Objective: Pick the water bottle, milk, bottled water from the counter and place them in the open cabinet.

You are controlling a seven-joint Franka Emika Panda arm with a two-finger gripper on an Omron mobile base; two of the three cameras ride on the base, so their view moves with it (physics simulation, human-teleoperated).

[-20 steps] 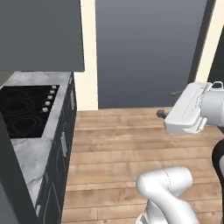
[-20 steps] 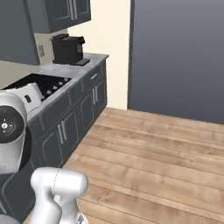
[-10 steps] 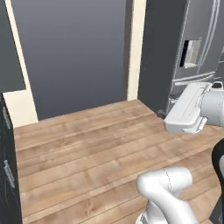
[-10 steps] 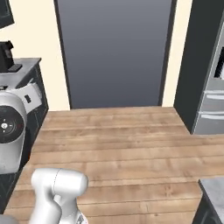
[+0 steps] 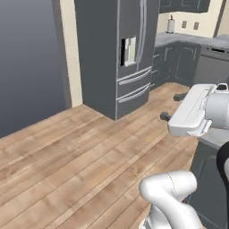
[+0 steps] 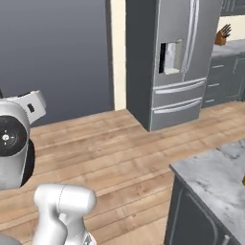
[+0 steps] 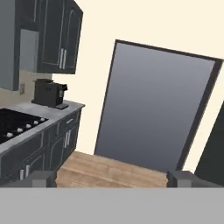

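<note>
My gripper (image 5: 173,107) hangs in the air at the right of the left base view, over the wooden floor, open with nothing between its fingers. The hand view has its fingertips (image 7: 41,177) far apart, aimed at a dark doorway. A corner of the grey-white marble counter (image 6: 210,174) on its dark base comes in at the lower right of the right base view. A sliver of orange touches that view's right edge above the slab, too small to name. The water bottle, the milk, the bottled water and the open cabinet are out of view.
A tall steel fridge (image 5: 120,53) stands ahead, also in the right base view (image 6: 177,62). Wooden floor (image 5: 80,152) stretches between it and me. The hand view shows a black cooktop (image 7: 17,124), a coffee machine (image 7: 49,94) and dark wall cupboards (image 7: 61,35).
The whole picture has swept sideways as the base turned: the stove run left the base views, and the fridge and the marble counter corner came in. The gripper stays open.
</note>
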